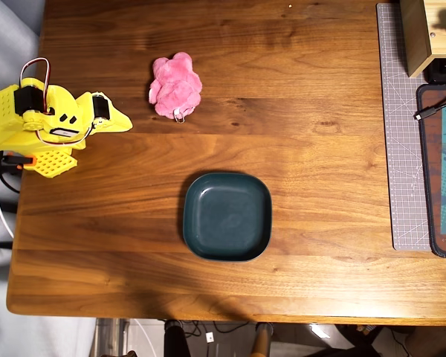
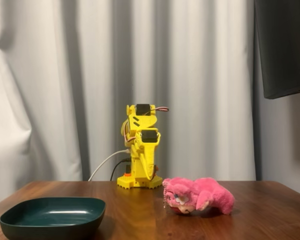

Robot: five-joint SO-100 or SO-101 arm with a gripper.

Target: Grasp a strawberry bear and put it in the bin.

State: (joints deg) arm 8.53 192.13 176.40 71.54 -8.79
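From the overhead view the arm sits folded at the table's left edge, gripper tip pointing right, and the jaws look pressed together with no gap showing and nothing in them. The bear lies up and to the right of that tip, clear of it, not touched, with its little metal ring at its lower edge toward the bin. The bin sits empty near the middle of the table, well apart from the bear. So the job hasn't started, and the step in hand is the reach. Best bet: spread the jaws wide before coming down, since the plush is fat and squishy, and go for the body's middle rather than the ring or a limb. In the fixed view the gripper hangs nose-down in front of the base, again looking closed, though the tip is small here. The bear lies on its side, face toward the bin, low and long. Coming straight down across its short width should bite deeper; a shallow pinch on fur would probably slip during the carry.
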